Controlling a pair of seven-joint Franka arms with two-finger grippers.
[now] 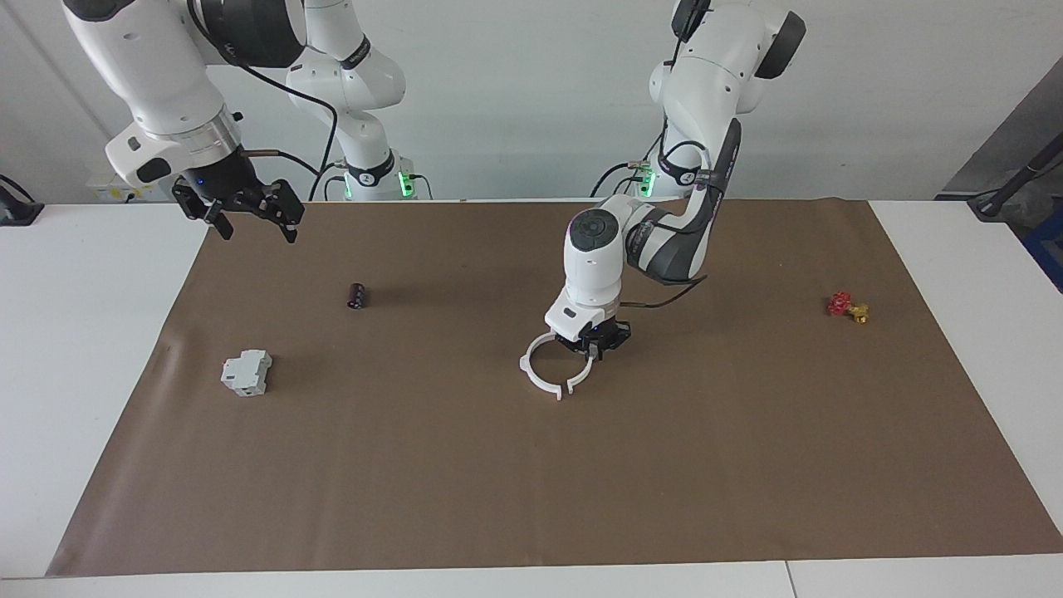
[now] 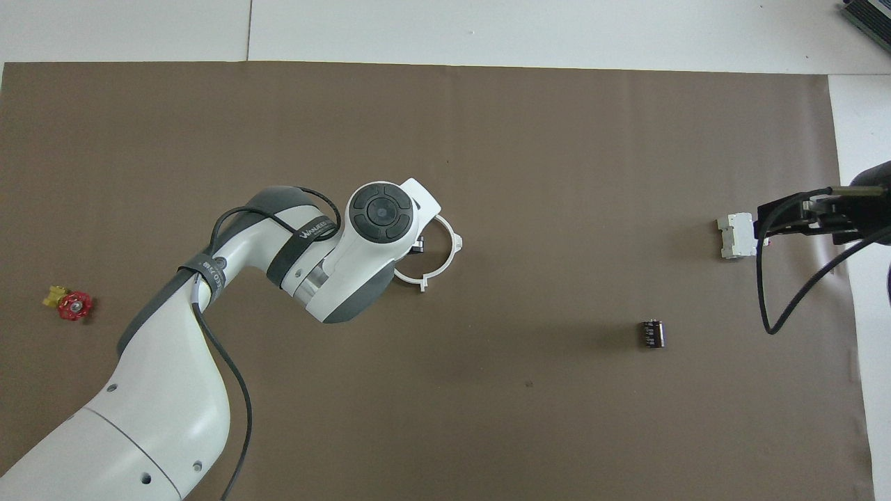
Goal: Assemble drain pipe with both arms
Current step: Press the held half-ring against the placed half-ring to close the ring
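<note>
The left gripper is low on the white drain pipe ring, fingers closed on one half probably to join it, while the open right gripper waits.

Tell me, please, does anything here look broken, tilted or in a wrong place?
Nothing looks damaged or spilled. The drain pipe lies flat on the brown mat, its ring showing a small gap where the halves meet. The left claw is down at it; the right claw waits, raised.

Matt paper, smooth plastic

The surface wore matt brown paper; on it the drain pipe looked smooth white plastic, and the arms' shells were glossy.
</note>
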